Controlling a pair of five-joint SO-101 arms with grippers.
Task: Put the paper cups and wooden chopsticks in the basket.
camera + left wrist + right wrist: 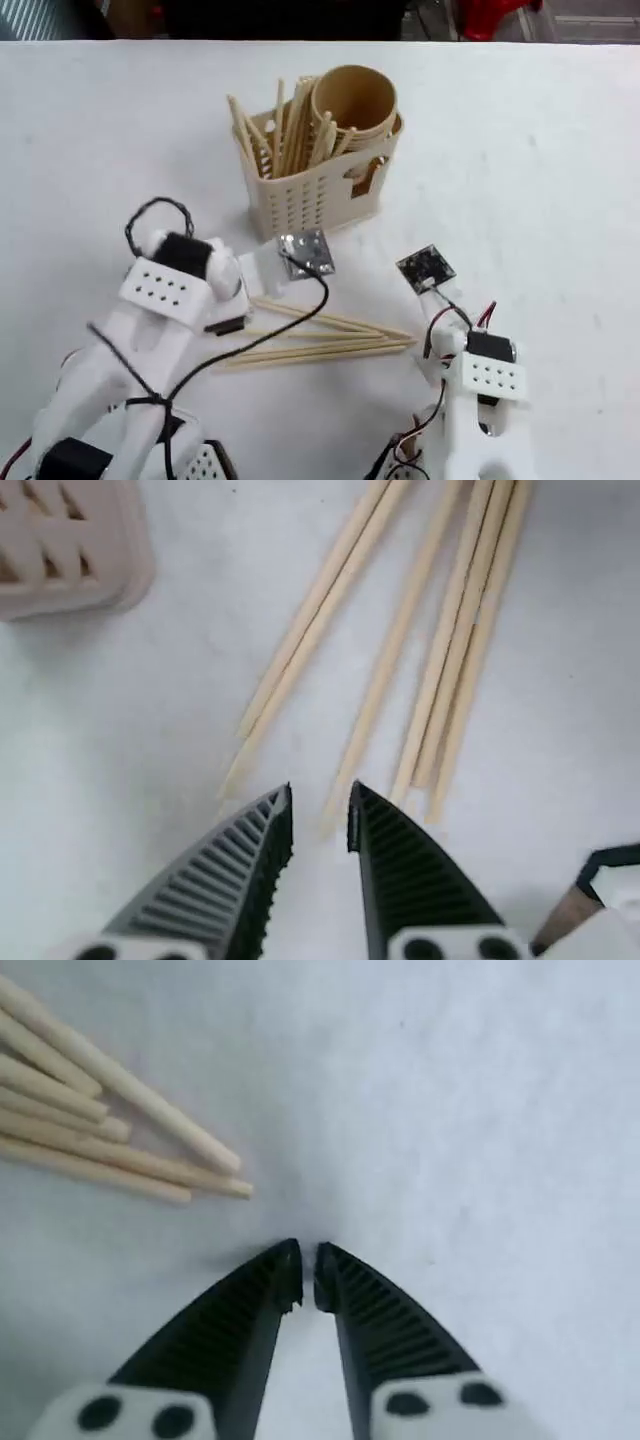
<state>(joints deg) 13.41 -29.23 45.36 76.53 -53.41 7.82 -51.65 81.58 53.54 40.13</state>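
Nearest me, the two arms sit side by side on the white table (540, 150). The left pincer (320, 812) is released, its ribbed dark fingers a little apart and holding nothing, with its tips just short of the left ends of the loose chopsticks (320, 340). The right pincer (308, 1275) is clenched on nothing, tips all but touching, near the sticks' right ends but apart from them. The sticks are thin, pale, bare wood, lying flat between the arms, bunched at the right and fanning out to the left. Farther back, mid-table, stands the basket (310, 200), cream plastic with slotted walls and upright. In its left part the standing chopsticks (275, 130) lean, and in its right part tan paper cups (355, 100) are nested and tilted.
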